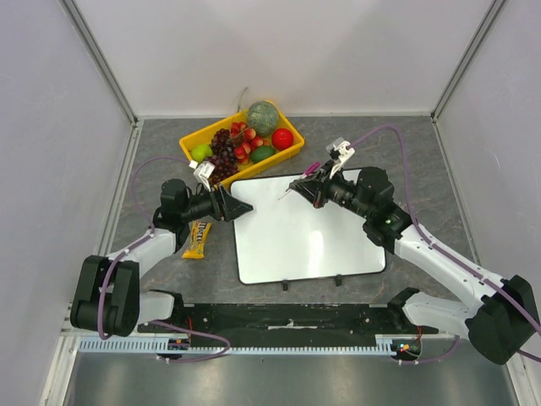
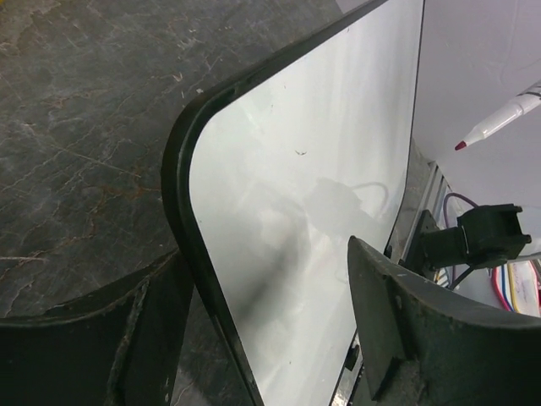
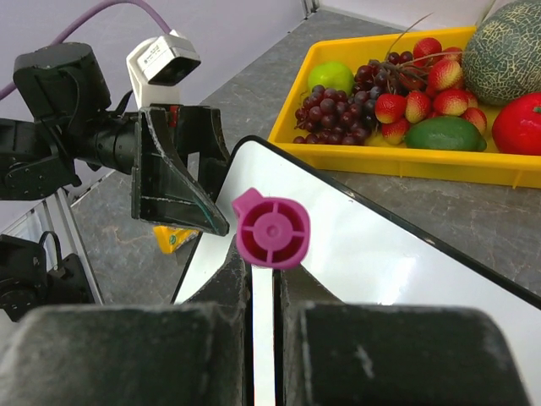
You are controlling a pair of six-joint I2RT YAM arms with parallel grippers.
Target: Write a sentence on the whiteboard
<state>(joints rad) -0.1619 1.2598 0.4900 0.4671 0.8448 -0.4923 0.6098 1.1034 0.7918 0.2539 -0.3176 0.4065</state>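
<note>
Glossy white black-rimmed whiteboard (image 1: 308, 237) flat, frame centre. Yellow plastic fruit tray (image 1: 191, 145) just beyond its upper-left corner. Left gripper (image 1: 245, 209) jaws spread, straddling board's left edge. Right gripper (image 1: 297, 187) clenched on pink-ended marker (image 3: 272, 230) — red tip plain only in left wrist view. Yellow snack bar (image 1: 197, 239) left of board.

Whiteboard (image 1: 308, 228): large rectangular board with a glossy white face, thin black rim and rounded corners. It lies flat and face up at the centre of the grey, stone-patterned bench (image 1: 406, 144), turned slightly off square to the bench edges. Two small black clips (image 1: 285, 286) sit on its near long edge. The face is clean white, with soft reflections and one tiny dark speck (image 2: 297, 153) near the far-left corner.
</note>
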